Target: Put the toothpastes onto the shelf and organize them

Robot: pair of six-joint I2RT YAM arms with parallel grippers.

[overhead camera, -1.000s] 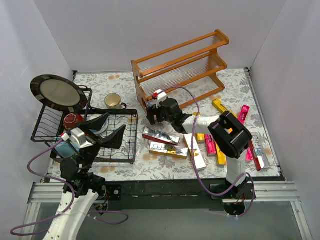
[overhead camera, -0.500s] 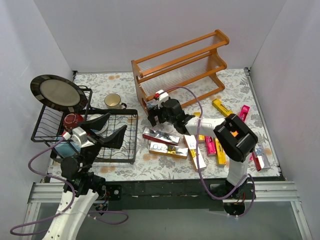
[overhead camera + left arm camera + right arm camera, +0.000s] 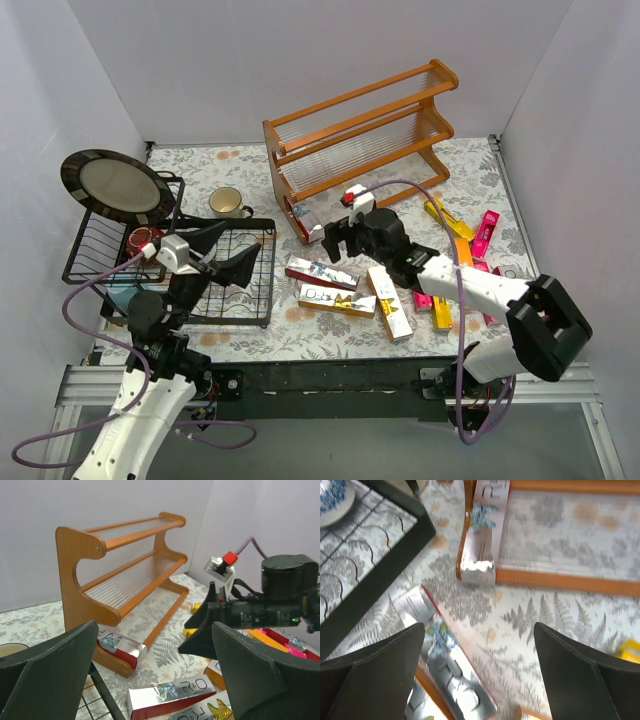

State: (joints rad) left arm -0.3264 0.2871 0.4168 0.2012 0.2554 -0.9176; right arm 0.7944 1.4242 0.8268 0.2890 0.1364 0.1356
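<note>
Fingers [image 3: 375, 672] of right gripper [image 3: 338, 236] wide apart, empty; hovering just to the front right of silver toothpaste carton [image 3: 479, 540], tucked ahead into shelf [image 3: 570, 581] bottom tier, likely starting a row.

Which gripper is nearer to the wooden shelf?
Right. The right gripper hovers just in front of the shelf; the left gripper is over the black dish rack, farther left.
</note>
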